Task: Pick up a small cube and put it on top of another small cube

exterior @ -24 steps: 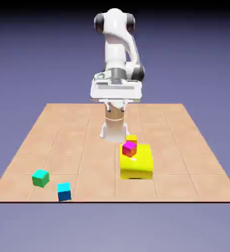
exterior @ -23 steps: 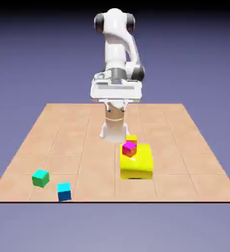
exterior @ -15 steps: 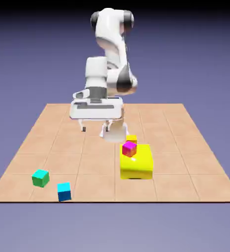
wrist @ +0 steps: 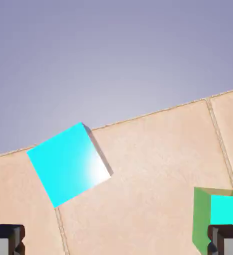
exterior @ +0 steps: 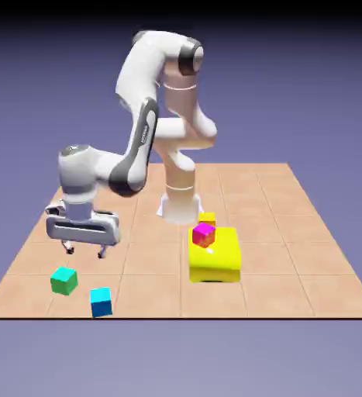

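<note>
In the exterior view, my landmark is the blue cube, near the table's front edge. The green cube is the one I think must be picked up. It sits on the table to the exterior view's left of the blue cube, a bit farther back, and the two are apart. The gripper hangs above the table, behind the blue cube. The pink cube and the big yellow block are well off to the exterior view's right of the blue cube.

In the hand view, the two finger tips are wide apart with nothing between them, so the hand is open and empty. The green cube is only partly in sight, down and right of the blue cube, partly hidden by one finger tip. If the hand drops straight down from here, that finger could bump the green cube, as they don't line up. The blue cube sits turned, so a sideways push could knock it off the nearby edge. Then the green cube might have nothing to sit on.
</note>
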